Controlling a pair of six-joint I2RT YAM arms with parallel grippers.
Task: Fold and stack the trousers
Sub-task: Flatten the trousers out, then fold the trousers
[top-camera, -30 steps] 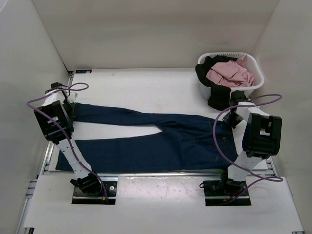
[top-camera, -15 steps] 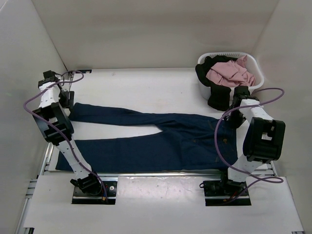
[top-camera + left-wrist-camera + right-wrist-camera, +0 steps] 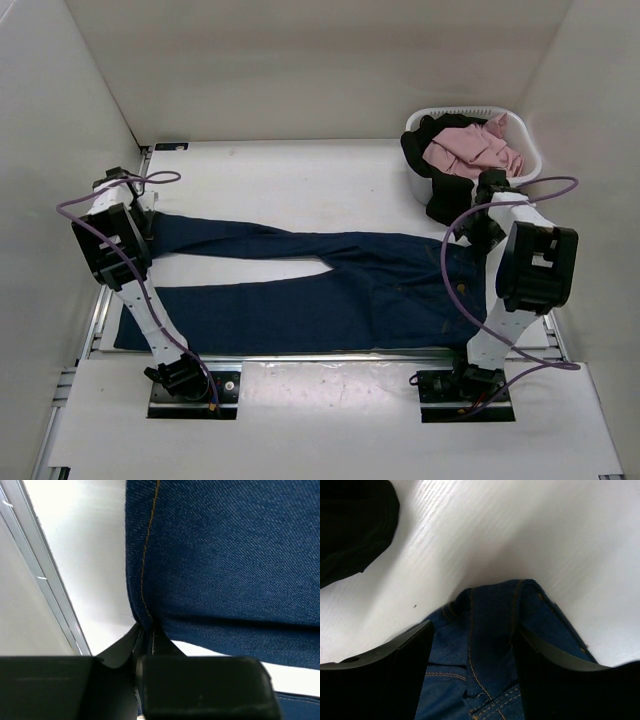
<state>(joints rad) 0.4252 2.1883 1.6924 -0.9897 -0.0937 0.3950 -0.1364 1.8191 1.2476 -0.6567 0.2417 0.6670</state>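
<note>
The trousers [image 3: 330,285], dark navy denim, lie flat across the table with the legs to the left and the waist to the right. My left gripper [image 3: 144,226] sits at the far leg's hem. In the left wrist view, that gripper [image 3: 147,632] is shut on the hem edge of the trousers [image 3: 225,560] beside an orange-stitched seam. My right gripper [image 3: 478,238] is over the far corner of the waist. In the right wrist view it [image 3: 470,650] stands open, its fingers [image 3: 395,680] straddling the waistband corner of the trousers [image 3: 490,625] without pinching it.
A white basket [image 3: 528,172] stands at the back right, holding a pink garment [image 3: 470,150]. A black garment [image 3: 445,200] hangs over its front, close to my right gripper, and shows as a black garment [image 3: 350,525] in the right wrist view. A metal rail [image 3: 45,590] edges the table on the left.
The left gripper lifted away toward the back left, opened, then came back and shut on the hem. The right gripper opened over the waistband corner.
</note>
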